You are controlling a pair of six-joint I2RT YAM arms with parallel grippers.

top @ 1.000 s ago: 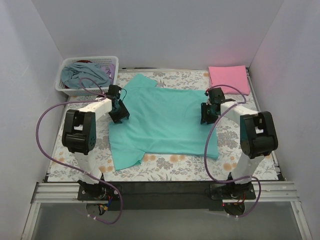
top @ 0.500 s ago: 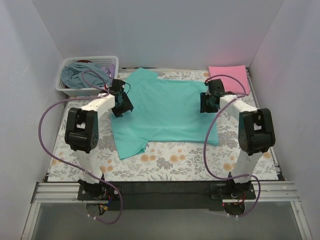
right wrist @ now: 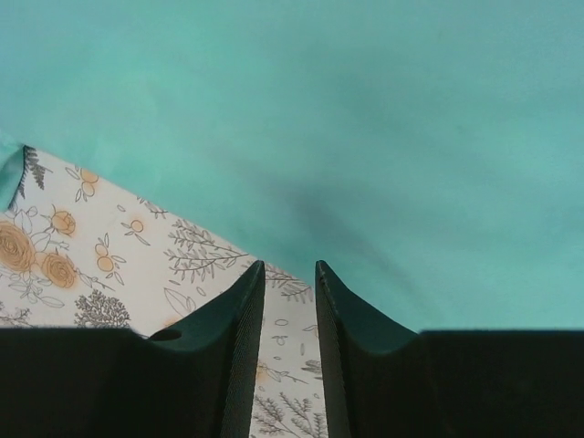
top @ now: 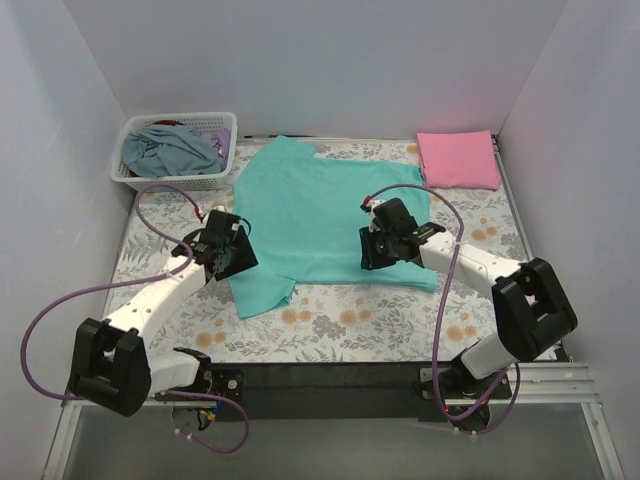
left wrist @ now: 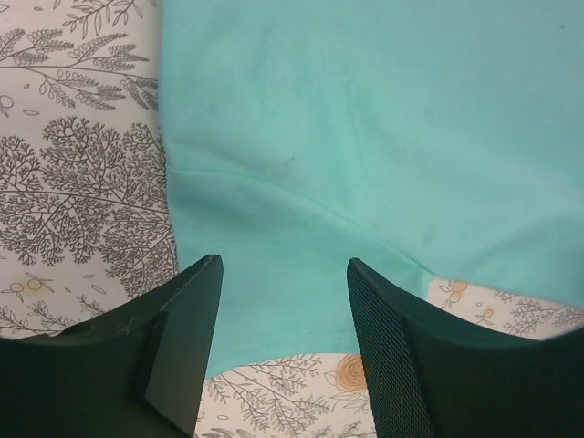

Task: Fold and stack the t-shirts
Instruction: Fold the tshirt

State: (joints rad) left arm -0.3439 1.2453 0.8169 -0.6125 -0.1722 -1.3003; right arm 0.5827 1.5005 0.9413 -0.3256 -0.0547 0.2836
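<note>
The teal-green t-shirt (top: 320, 215) is lying spread flat and mostly smooth just right of the basket (top: 170, 183); the pink t-shirt (top: 457, 160) is sitting folded well right of the basket. The wrist views are showing what the top view is not: the left gripper (left wrist: 285, 266) part open and empty over a creased teal edge, the right gripper (right wrist: 288, 270) holding a narrow gap, empty, over the teal hem

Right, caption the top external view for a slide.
Left gripper and right gripper over spread teal t-shirt; pink t-shirt folded far right.
</note>
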